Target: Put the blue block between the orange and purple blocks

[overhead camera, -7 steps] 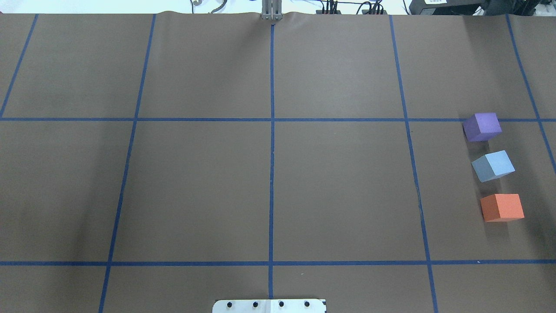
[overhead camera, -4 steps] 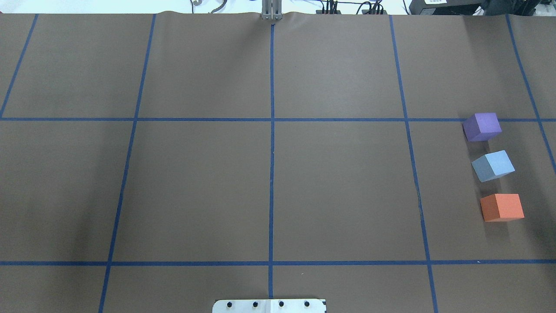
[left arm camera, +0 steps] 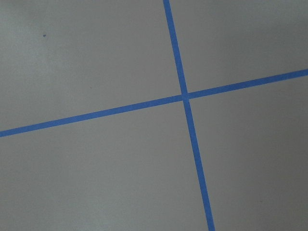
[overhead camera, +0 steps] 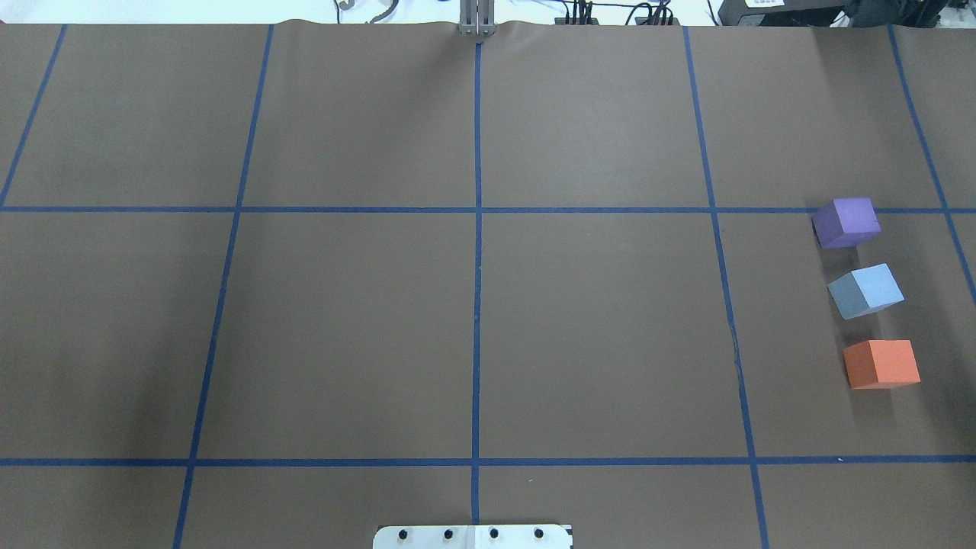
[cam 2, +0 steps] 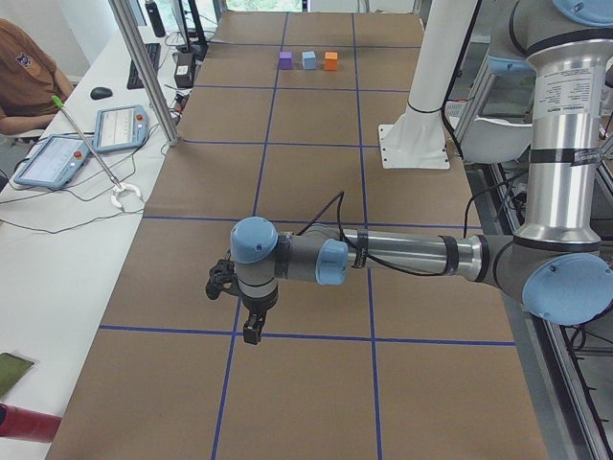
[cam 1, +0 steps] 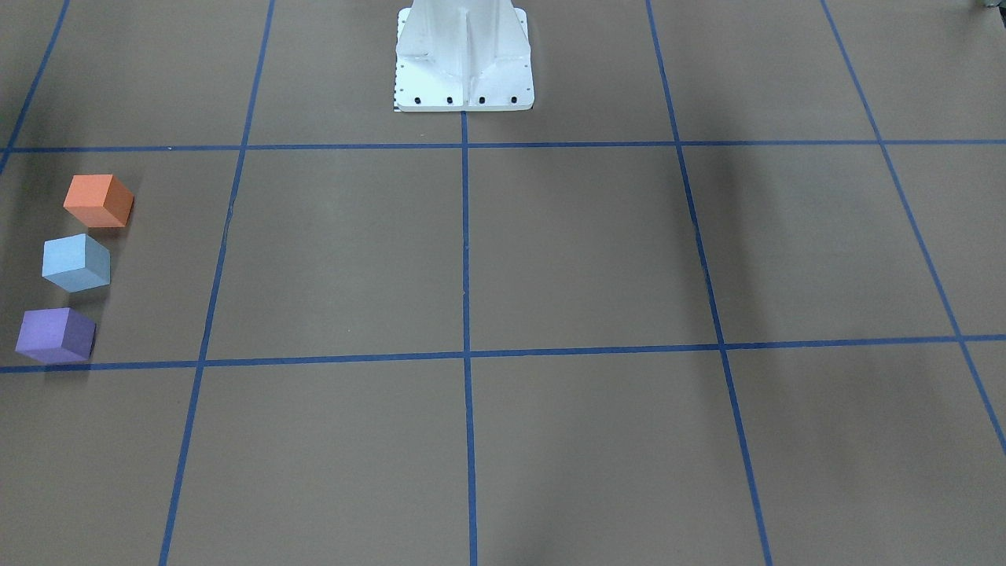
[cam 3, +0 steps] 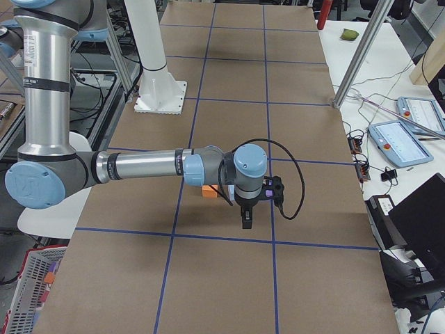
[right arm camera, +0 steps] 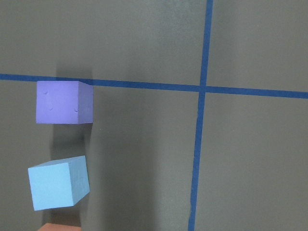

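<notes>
Looking from the left, we find the left gripper (cam 2: 251, 331) well apart from the blocks, and from the right, the right gripper (cam 3: 246, 221) near them. We cannot tell if their fingers are apart or together. The blue block (overhead camera: 865, 290) lies between the purple block (overhead camera: 846, 223) and the orange block (overhead camera: 881, 364), touching neither. We count one of each.

- Three blocks stand in a row on the table (overhead camera: 595, 328), far out on the robot's right side, none touching another.
- The blue block (overhead camera: 865, 290) sits between the other two, turned askew to them.
- The purple block (overhead camera: 845, 222) is farthest from the robot, against a tape line (overhead camera: 595, 210).
- The orange block (overhead camera: 881, 364) is nearest the robot.
- The right gripper (cam 3: 247, 217) hangs above the table near the row.
- The left gripper (cam 2: 251, 331) hangs over the opposite end, well apart from the blocks.
</notes>
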Available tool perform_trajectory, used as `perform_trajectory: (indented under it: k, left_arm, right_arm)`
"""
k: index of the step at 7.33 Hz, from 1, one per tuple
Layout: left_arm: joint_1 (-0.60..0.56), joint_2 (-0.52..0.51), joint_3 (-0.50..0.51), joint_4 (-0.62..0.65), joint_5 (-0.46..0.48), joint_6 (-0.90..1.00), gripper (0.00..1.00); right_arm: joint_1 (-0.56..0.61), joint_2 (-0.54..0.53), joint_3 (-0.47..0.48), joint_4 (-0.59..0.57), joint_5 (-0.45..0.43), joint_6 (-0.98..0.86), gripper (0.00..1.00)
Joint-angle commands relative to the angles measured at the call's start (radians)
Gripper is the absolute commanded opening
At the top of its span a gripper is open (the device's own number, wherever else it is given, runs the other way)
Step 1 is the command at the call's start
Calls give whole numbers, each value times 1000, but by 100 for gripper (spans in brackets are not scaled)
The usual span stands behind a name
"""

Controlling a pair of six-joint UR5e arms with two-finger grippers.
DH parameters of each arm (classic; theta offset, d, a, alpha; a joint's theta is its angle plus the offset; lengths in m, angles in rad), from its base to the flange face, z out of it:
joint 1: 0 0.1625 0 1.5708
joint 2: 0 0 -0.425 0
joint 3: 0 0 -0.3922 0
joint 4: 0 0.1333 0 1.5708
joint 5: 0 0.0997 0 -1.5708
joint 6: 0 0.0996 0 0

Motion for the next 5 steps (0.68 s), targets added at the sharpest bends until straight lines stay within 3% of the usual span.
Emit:
perform_trajectory:
  k: [1,5]
  left_arm:
    - [0,0,-1,-1,-2,0,100]
    - [0,1,8,-5,0,1,100]
  right_arm:
    - [6,1,0,0,2,0,100]
    - [18,0,2,0,2,0,100]
